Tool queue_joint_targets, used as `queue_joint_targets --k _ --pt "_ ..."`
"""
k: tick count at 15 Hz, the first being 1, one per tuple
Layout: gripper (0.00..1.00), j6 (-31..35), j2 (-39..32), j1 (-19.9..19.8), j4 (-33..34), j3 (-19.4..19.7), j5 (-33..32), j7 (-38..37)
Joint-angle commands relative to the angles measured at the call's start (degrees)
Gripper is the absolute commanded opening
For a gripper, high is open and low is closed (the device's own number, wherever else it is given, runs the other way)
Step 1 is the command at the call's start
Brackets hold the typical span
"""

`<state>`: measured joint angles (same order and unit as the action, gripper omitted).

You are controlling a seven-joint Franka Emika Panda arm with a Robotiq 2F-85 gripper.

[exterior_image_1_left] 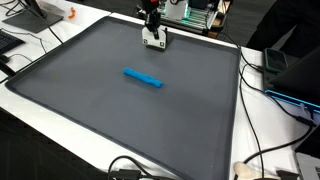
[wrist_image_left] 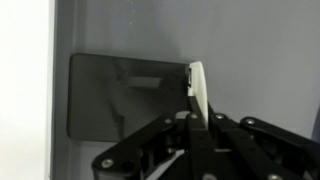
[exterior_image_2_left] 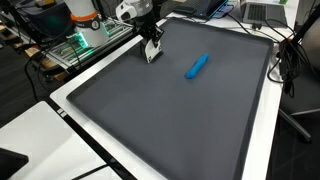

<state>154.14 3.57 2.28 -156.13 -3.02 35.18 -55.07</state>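
One gripper [wrist_image_left: 196,118], clenching a white block [wrist_image_left: 197,88] upright between its fingers, hanging just over the grey mat [exterior_image_1_left: 90,95]. One blue marker [exterior_image_1_left: 143,77], lying flat on the mat, well apart from the gripper.

A small white slab [exterior_image_1_left: 153,42], thin and flat with small black marks, stands on edge, pinched between the closed fingers of the gripper [exterior_image_1_left: 153,34]. In the wrist view the white slab [wrist_image_left: 197,92] shows edge-on as a narrow upright strip with a rounded end, sticking out past the fingertips over a dark glossy plate. In both exterior views it sits low over the dark grey mat [exterior_image_2_left: 180,120], close to the edge of the mat [exterior_image_1_left: 120,105] by the robot's base; whether it touches the surface cannot be made out.
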Motion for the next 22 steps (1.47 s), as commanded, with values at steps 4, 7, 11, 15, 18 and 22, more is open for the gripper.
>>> queue_joint_targets --k 4,7,11,15,18,22 --pt "0.01 2.0 2.2 0.8 -0.3 -0.4 4.7 0.2" --pt "0.01 -0.2 4.5 0.6 1.8 -0.4 1.9 1.5" --pt "0.01 -7.1 3.4 0.0 9.6 -1.5 -10.3 -0.3" --pt "0.01 -19.3 -1.9 1.4 22.7 -2.3 -17.4 2.7" --pt "0.01 -26.6 -7.3 2.3 32.4 -3.0 -21.4 5.8" --pt "0.01 -33.3 -15.3 3.7 43.1 -3.0 -26.2 11.8"
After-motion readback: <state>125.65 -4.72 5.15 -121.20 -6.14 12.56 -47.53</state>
